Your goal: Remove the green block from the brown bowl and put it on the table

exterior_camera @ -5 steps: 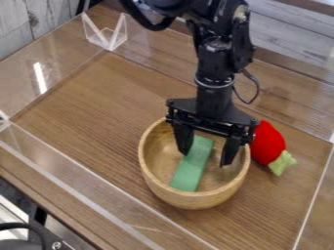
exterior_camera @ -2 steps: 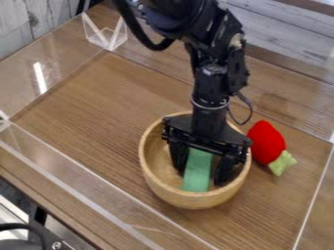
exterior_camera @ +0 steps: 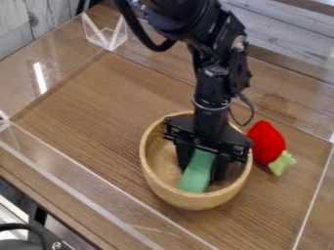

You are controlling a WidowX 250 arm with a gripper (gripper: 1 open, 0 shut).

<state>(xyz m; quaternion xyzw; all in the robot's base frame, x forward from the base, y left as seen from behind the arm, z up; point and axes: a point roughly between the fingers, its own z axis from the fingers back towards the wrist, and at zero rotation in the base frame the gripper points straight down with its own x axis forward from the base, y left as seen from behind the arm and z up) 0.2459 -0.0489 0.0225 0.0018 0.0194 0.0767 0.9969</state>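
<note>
My gripper (exterior_camera: 208, 156) is down inside the brown bowl (exterior_camera: 159, 179), and my jaws have come closer together around the green block (exterior_camera: 197, 175) than a moment ago. Whether they already clamp it, I cannot tell. The block leans toward the bowl's 6 o'clock side; lifting comes next.

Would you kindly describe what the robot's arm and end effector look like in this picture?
The arm is glossy black throughout, built of rounded, chunky segments, with a thin black cable looping beside the wrist. The end effector is also black, with a wide crossbar and slim straight fingers. No markings are visible.
</note>
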